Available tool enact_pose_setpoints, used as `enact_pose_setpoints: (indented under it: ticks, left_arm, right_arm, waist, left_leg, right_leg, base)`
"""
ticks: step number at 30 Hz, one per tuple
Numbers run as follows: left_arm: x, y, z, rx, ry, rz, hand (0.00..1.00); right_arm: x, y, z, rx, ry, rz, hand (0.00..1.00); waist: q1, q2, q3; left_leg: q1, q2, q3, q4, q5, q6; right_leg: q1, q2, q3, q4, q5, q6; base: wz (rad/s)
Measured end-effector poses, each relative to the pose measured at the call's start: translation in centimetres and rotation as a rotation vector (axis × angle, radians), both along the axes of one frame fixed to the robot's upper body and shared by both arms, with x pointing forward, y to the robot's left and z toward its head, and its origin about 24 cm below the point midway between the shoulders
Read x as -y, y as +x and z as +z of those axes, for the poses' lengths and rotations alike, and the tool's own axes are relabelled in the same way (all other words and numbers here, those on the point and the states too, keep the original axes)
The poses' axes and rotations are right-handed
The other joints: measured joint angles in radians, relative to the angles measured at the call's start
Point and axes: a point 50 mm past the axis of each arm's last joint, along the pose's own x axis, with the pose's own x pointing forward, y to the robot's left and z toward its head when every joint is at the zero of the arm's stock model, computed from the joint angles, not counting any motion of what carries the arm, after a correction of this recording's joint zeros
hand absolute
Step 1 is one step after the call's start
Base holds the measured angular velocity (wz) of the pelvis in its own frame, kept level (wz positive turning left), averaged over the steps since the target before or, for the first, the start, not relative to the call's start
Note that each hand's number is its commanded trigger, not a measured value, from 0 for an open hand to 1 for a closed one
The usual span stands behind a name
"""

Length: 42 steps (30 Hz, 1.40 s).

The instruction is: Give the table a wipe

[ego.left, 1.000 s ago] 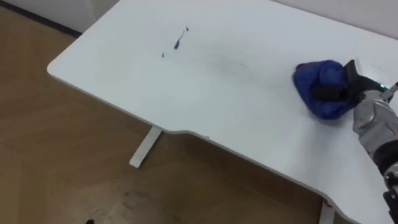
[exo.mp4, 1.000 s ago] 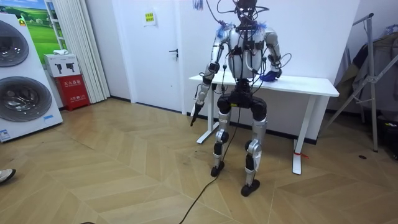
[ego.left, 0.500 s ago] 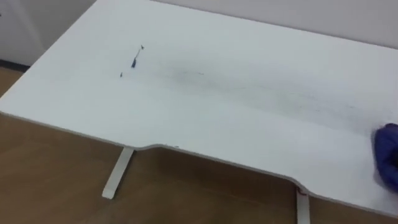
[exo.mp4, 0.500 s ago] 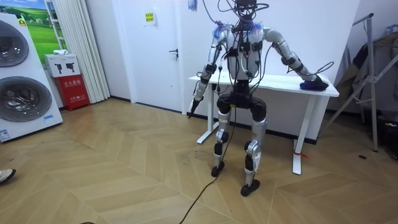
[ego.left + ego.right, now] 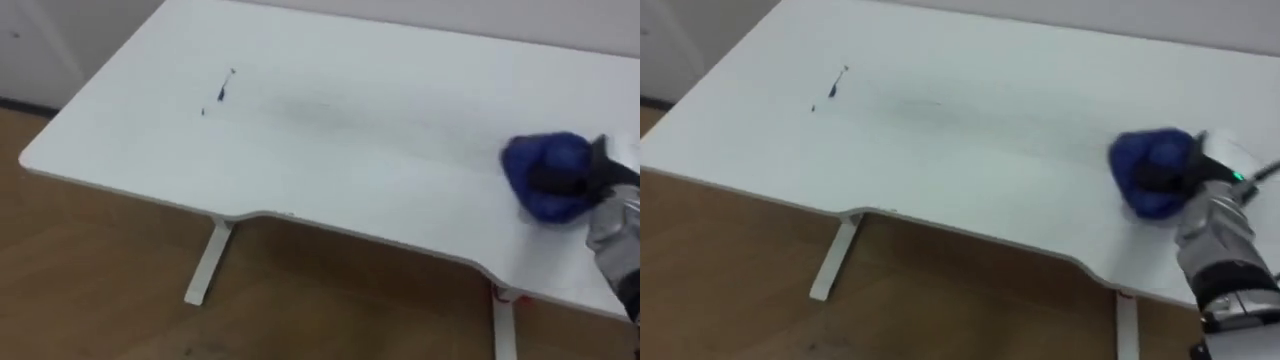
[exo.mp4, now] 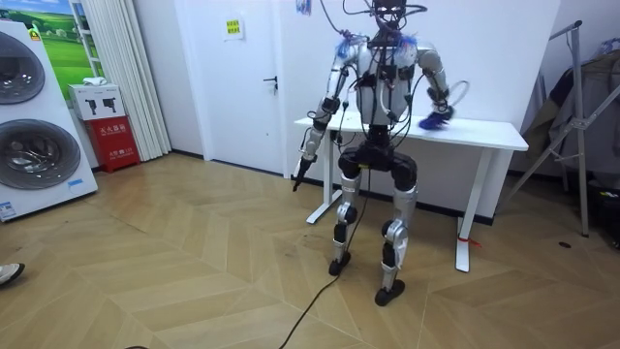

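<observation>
A crumpled blue cloth [image 5: 545, 172] [image 5: 1148, 168] lies on the right part of the white table [image 5: 380, 150]. My right hand [image 5: 612, 205] [image 5: 1212, 215] comes in from the right, its dark fingers curled over the cloth and pressing it to the top. Short blue ink marks [image 5: 222, 88] [image 5: 835, 84] sit near the table's far left. In the room view I stand at the table's front edge [image 6: 484, 131], right hand [image 6: 433, 115] on the cloth, while my left hand [image 6: 302, 171] hangs at my side by the table's end.
A white table leg [image 5: 205, 265] stands on the wooden floor under the left end. In the room view, washing machines [image 6: 34, 126] and a red box [image 6: 109, 142] are at the left, a door [image 6: 247, 78] behind, a metal rack [image 6: 581, 116] at the right.
Half a second ago my right arm was stretched to the table's far right end with the cloth; it has since drawn the cloth back towards the middle. The head camera shifted too.
</observation>
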Motion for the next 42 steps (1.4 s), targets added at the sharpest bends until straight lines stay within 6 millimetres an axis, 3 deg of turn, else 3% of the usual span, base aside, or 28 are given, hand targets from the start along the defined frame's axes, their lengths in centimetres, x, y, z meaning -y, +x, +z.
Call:
enact_pose_setpoints:
  ticks: [1, 4, 8, 10, 14, 16, 17, 19, 21, 23, 25, 27, 29, 31, 33, 35, 37, 38, 39, 40, 41, 42]
  left_arm:
    - [-0.1, -0.2, 0.0, -0.005, 0.001, 0.001, 0.00]
    - [0.0, -0.6, -0.1, -0.025, 0.000, -0.005, 0.00]
    - [0.0, -0.4, -0.1, -0.024, -0.001, -0.010, 0.00]
    - [0.0, -0.4, -0.1, -0.021, -0.002, -0.008, 0.00]
    - [0.1, 0.0, -0.1, -0.005, 0.002, -0.015, 0.00]
    - [-0.2, -0.2, 0.0, -0.011, 0.013, -0.012, 0.00]
    - [-0.2, -0.2, 0.0, -0.010, 0.015, -0.009, 0.00]
    - [-0.8, -0.9, 0.2, -0.018, 0.031, 0.016, 0.00]
    - [-1.7, -1.1, 0.7, -0.005, 0.066, 0.036, 0.00]
    - [-2.5, -0.9, 1.1, 0.024, 0.109, 0.059, 0.00]
    - [-3.1, 0.4, 1.5, 0.082, 0.147, 0.047, 0.00]
    - [-3.2, 1.3, 1.6, 0.112, 0.157, 0.030, 0.00]
    - [-3.2, 2.7, 1.6, 0.138, 0.158, 0.017, 0.00]
    - [-3.2, 4.8, 1.9, 0.185, 0.161, -0.015, 0.00]
    - [-3.1, 5.8, 2.1, 0.201, 0.165, -0.046, 0.00]
    - [-2.9, 6.3, 2.0, 0.199, 0.164, -0.066, 0.00]
    - [-2.9, 6.3, 1.9, 0.187, 0.160, -0.059, 0.00]
    - [-3.0, 6.1, 1.9, 0.182, 0.160, -0.056, 0.00]
    - [-3.0, 5.7, 1.8, 0.169, 0.157, -0.044, 0.00]
    - [-2.3, 4.7, 1.2, 0.142, 0.132, -0.027, 0.00]
    - [-1.9, 4.4, 1.0, 0.133, 0.121, -0.027, 0.00]
    - [-1.1, 3.0, 0.4, 0.097, 0.095, -0.013, 0.00]
  right_arm:
    - [-1.0, 0.7, 0.6, 0.001, -0.013, 0.053, 1.00]
    - [-2.4, 1.2, 0.6, -0.024, -0.043, 0.137, 1.00]
    - [-2.1, -0.3, -1.5, -0.079, -0.013, 0.135, 1.00]
    - [-1.4, -2.4, -4.0, -0.124, 0.056, 0.087, 1.00]
    - [0.8, -6.5, -6.9, -0.116, 0.209, -0.070, 1.00]
    - [2.8, -9.3, -8.0, -0.067, 0.319, -0.225, 1.00]
    - [3.3, -9.8, -8.2, -0.059, 0.340, -0.257, 1.00]
    - [4.9, -12.1, -8.9, -0.033, 0.371, -0.368, 1.00]
    - [5.9, -14.0, -9.4, -0.045, 0.374, -0.430, 1.00]
    - [6.3, -15.4, -10.1, -0.053, 0.394, -0.492, 1.00]
    - [6.3, -16.4, -10.9, -0.077, 0.407, -0.547, 1.00]
    - [5.8, -16.1, -11.2, -0.078, 0.410, -0.554, 1.00]
    - [5.1, -15.1, -11.1, -0.056, 0.417, -0.548, 1.00]
    - [4.2, -13.6, -10.9, -0.039, 0.429, -0.529, 1.00]
    - [3.2, -12.1, -10.6, -0.044, 0.420, -0.486, 1.00]
    - [2.3, -10.7, -10.1, -0.058, 0.385, -0.419, 1.00]
    - [1.1, -8.5, -9.0, -0.068, 0.322, -0.292, 1.00]
    - [0.9, -8.0, -8.7, -0.070, 0.300, -0.261, 1.00]
    - [0.2, -6.8, -7.7, -0.057, 0.253, -0.184, 1.00]
    - [-0.3, -5.4, -6.2, -0.018, 0.198, -0.114, 1.00]
    - [-0.8, -4.8, -5.7, -0.004, 0.175, -0.078, 1.00]
    - [-1.3, -4.4, -5.2, 0.001, 0.142, -0.032, 1.00]
  waist:
    - [0.029, -0.006, -0.0013]
    - [0.058, -0.026, -0.0011]
    - [0.057, -0.066, -0.0010]
    - [0.031, -0.078, 0.0027]
    - [-0.022, -0.077, 0.0023]
    - [-0.072, -0.056, 0.0017]
    - [-0.079, -0.051, -0.0003]
    - [-0.110, -0.022, -0.0135]
    - [-0.128, -0.025, -0.0155]
    - [-0.129, -0.020, -0.0216]
    - [-0.129, -0.018, -0.0224]
    - [-0.107, -0.021, -0.0225]
    - [-0.098, -0.024, -0.0234]
    - [-0.078, -0.041, -0.0222]
    - [-0.078, -0.062, -0.0227]
    - [-0.074, -0.073, -0.0187]
    - [-0.053, -0.073, -0.0140]
    - [-0.052, -0.075, -0.0122]
    - [-0.050, -0.079, -0.0111]
    - [-0.044, -0.054, -0.0099]
    - [-0.045, -0.045, -0.0094]
    - [-0.048, -0.039, -0.0112]
  left_leg:
    - [0.000, -0.003, -0.006, -0.007, 0.002, -0.001]
    - [0.003, -0.011, -0.033, -0.019, 0.003, 0.000]
    - [0.034, -0.019, -0.049, -0.022, 0.003, 0.000]
    - [0.089, -0.021, -0.044, -0.038, 0.002, 0.001]
    - [0.133, -0.026, 0.017, -0.032, -0.012, 0.021]
    - [0.140, -0.024, 0.076, 0.000, -0.047, 0.040]
    - [0.142, -0.022, 0.093, 0.012, -0.060, 0.045]
    - [0.142, -0.018, 0.147, 0.063, -0.107, 0.069]
    - [0.137, -0.010, 0.177, 0.106, -0.140, 0.087]
    - [0.125, 0.020, 0.206, 0.158, -0.178, 0.099]
    - [0.103, 0.069, 0.233, 0.205, -0.200, 0.097]
    - [0.072, 0.104, 0.251, 0.234, -0.209, 0.086]
    - [0.028, 0.143, 0.249, 0.276, -0.215, 0.073]
    - [-0.025, 0.188, 0.241, 0.317, -0.222, 0.047]
    - [-0.055, 0.209, 0.220, 0.334, -0.217, 0.021]
    - [-0.065, 0.238, 0.192, 0.334, -0.203, -0.017]
    - [-0.055, 0.295, 0.172, 0.319, -0.178, -0.084]
    - [-0.052, 0.306, 0.164, 0.309, -0.169, -0.104]
    - [-0.053, 0.321, 0.157, 0.291, -0.152, -0.137]
    - [-0.048, 0.354, 0.133, 0.270, -0.136, -0.160]
    - [-0.046, 0.362, 0.124, 0.251, -0.125, -0.146]
    - [-0.033, 0.355, 0.123, 0.214, -0.088, -0.116]
  right_leg:
    - [0.002, -0.003, -0.011, -0.001, -0.002, 0.001]
    - [0.017, -0.004, -0.024, 0.001, -0.007, 0.007]
    - [0.059, -0.007, -0.020, -0.004, -0.007, 0.008]
    - [0.111, -0.010, -0.015, -0.003, -0.007, 0.008]
    - [0.149, -0.027, -0.046, 0.017, -0.013, 0.017]
    - [0.132, -0.051, -0.046, 0.083, -0.025, 0.037]
    - [0.121, -0.059, -0.041, 0.113, -0.030, 0.044]
    - [0.065, -0.102, -0.044, 0.243, -0.033, 0.050]
    - [0.036, -0.136, -0.048, 0.321, -0.029, 0.053]
    - [0.021, -0.147, -0.048, 0.378, -0.007, 0.052]
    - [-0.031, -0.178, -0.044, 0.501, -0.020, 0.046]
    - [-0.060, -0.216, -0.037, 0.490, -0.022, 0.047]
    - [-0.069, -0.229, -0.008, 0.399, -0.018, 0.052]
    - [-0.070, -0.235, 0.027, 0.253, 0.012, 0.061]
    - [-0.067, -0.235, 0.046, 0.170, 0.053, 0.067]
    - [-0.051, -0.218, 0.049, 0.115, 0.086, 0.065]
    - [-0.041, -0.174, 0.057, 0.099, 0.109, 0.061]
    - [-0.037, -0.159, 0.043, 0.098, 0.109, 0.060]
    - [-0.038, -0.144, -0.002, 0.136, 0.081, 0.078]
    - [-0.061, -0.130, -0.056, 0.216, 0.006, 0.080]
    - [-0.073, -0.127, -0.071, 0.247, -0.028, 0.077]
    - [-0.099, -0.125, -0.084, 0.284, -0.063, 0.053]
  base:
    - [0.26]
    - [0.38]
    - [0.22]
    - [0.14]
    - [0.00]
    - [-0.21]
    - [-0.44]
    - [-0.58]
    - [-0.47]
    - [-0.50]
    - [-0.48]
    - [-0.59]
    - [-0.41]
    - [-0.18]
    - [0.07]
    - [0.18]
    - [0.09]
    - [0.10]
    - [0.07]
    - [0.08]
    - [0.12]
    - [0.28]
